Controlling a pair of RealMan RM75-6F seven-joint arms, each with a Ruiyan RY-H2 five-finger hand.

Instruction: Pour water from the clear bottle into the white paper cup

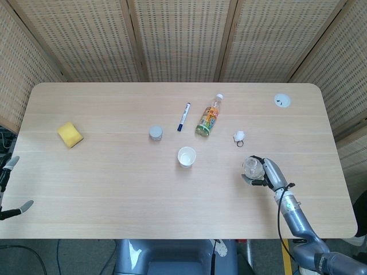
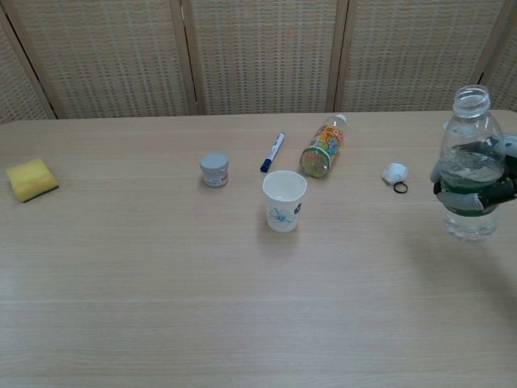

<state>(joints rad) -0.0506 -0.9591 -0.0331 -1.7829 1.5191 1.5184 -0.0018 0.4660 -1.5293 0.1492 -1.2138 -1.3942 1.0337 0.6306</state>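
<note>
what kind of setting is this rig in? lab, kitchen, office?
Probably a lab or office test area, not a kitchen: a plain wood-top table with a cable grommet, woven screen panels behind it, and unrelated props laid out, like a marker and a sponge.

Light wood table (image 1: 114, 177). On it: yellow sponge (image 1: 70, 134) far left, small grey jar (image 1: 155, 133), blue pen (image 1: 183, 116), orange-label bottle (image 1: 209, 116) lying down, white paper cup (image 1: 186, 156) upright mid-table, white cap (image 1: 239, 136) right.

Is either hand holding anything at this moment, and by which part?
The right hand grips the clear bottle around its labelled middle, upright and uncapped. The left hand holds nothing.
</note>
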